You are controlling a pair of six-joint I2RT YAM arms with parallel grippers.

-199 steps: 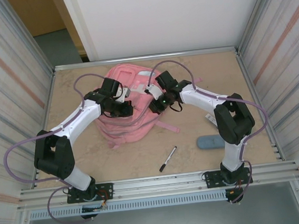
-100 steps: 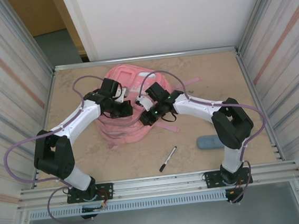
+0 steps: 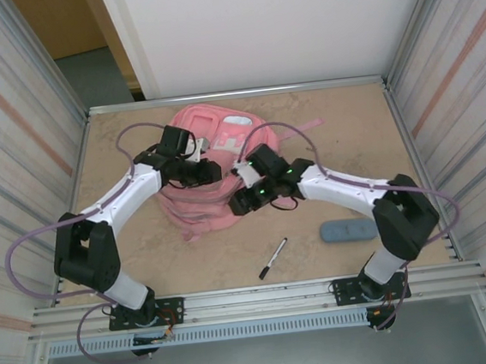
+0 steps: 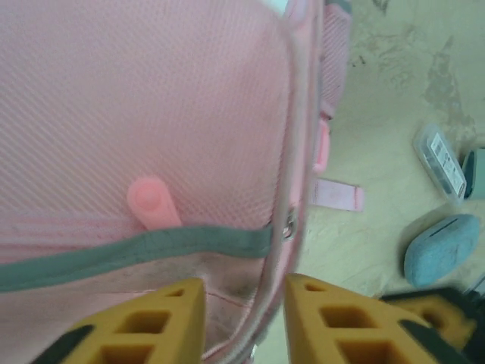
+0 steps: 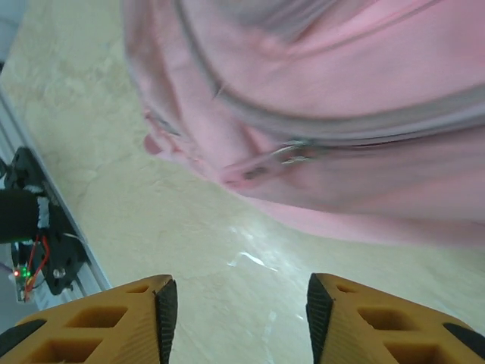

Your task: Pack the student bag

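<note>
My left end effector (image 4: 244, 292) has its yellow fingers spread. The pale-trimmed edge seam of the student bag (image 4: 151, 114) runs down into the gap between them; I cannot tell whether either finger touches it. Just ahead of the fingertips a grey zip band (image 4: 151, 250) crosses the pink fabric, with a metal slider (image 4: 288, 224) at its end near the seam. A stubby pink pull (image 4: 151, 205) stands just beyond the band. Farther out, off the bag's edge, a pink strap tab (image 4: 337, 195) lies on the bench (image 4: 394, 76). Past it are a small labelled packet (image 4: 441, 161) and a blue-grey case (image 4: 441, 246).

My right end effector (image 5: 236, 292) is spread wide, gripping nothing, with bare bench (image 5: 227, 227) showing between the fingers. The student bag (image 5: 341, 61) lies ahead of it, a metal zip pull (image 5: 292, 152) and a pink tab (image 5: 250, 173) hanging at the bag's nearest edge.

From above, my left end effector (image 3: 208, 172) sits over the student bag (image 3: 207, 121). My right end effector (image 3: 238, 204) is at the bag's near edge, and a pen (image 3: 273, 257) lies nearer my bases.
</note>
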